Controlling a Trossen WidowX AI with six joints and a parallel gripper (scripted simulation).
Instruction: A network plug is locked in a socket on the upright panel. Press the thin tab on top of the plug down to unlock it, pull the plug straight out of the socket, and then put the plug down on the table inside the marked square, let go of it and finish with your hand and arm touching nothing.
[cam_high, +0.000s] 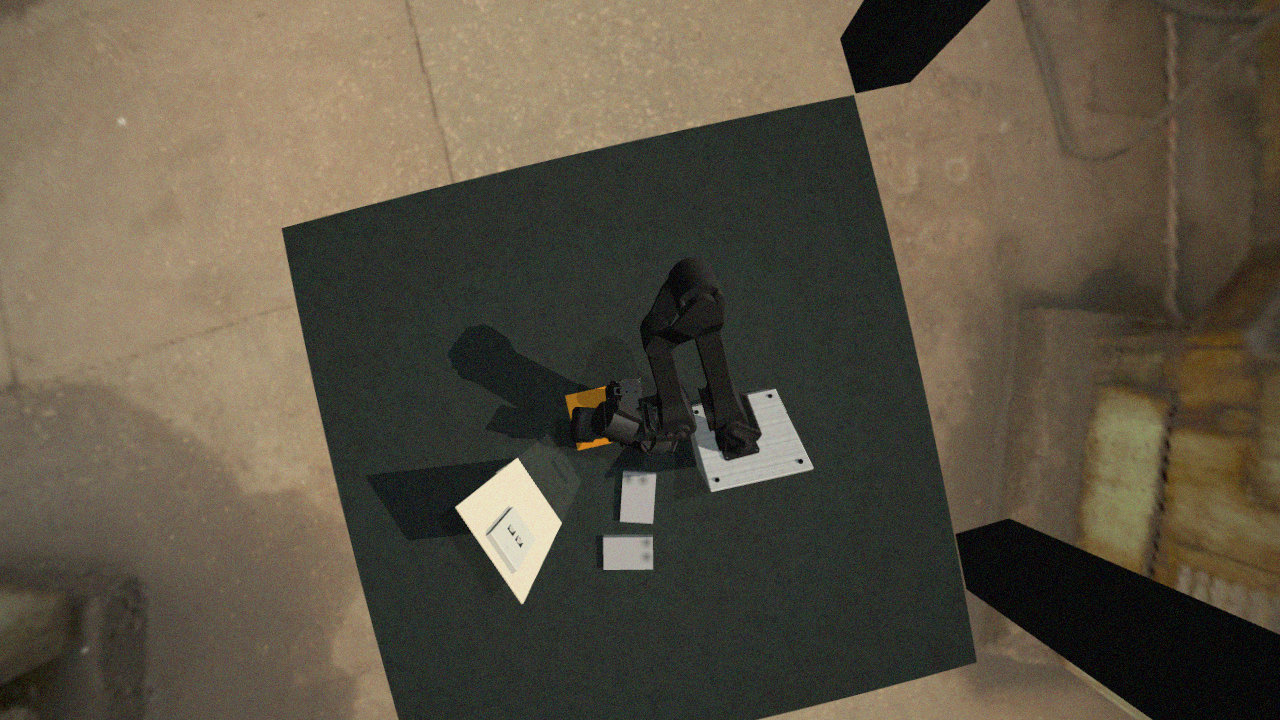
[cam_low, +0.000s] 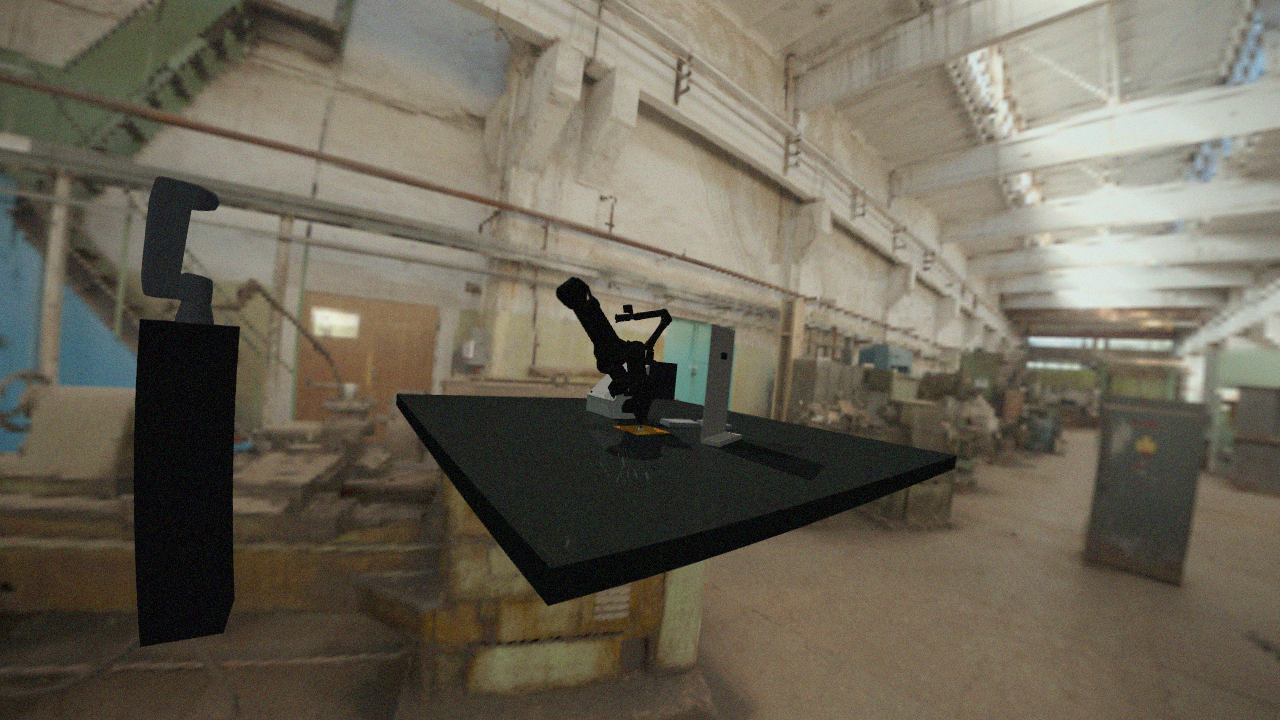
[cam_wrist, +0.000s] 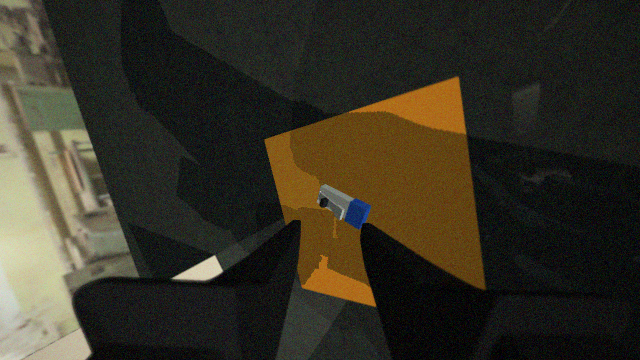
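The network plug (cam_wrist: 344, 205) (cam_low: 640, 430), grey with a blue rear end, lies on its side inside the orange marked square (cam_wrist: 410, 190) (cam_high: 580, 403). My gripper (cam_wrist: 331, 229) (cam_high: 588, 418) (cam_low: 640, 417) is open and hangs low over the square. The plug lies just past the fingertips, not between them, and the right finger's tip is close to its blue end. The arm hides the plug in the top and exterior views. The upright cream panel (cam_high: 501, 501) (cam_low: 718, 385) with its socket (cam_high: 512, 537) stands beside the square.
Two flat grey blocks (cam_high: 637, 497) (cam_high: 627, 552) lie between the panel and the arm's white base plate (cam_high: 778, 447). All of this stands on the dark table (cam_high: 447, 295). A corner of the panel (cam_wrist: 200, 271) shows left of my fingers.
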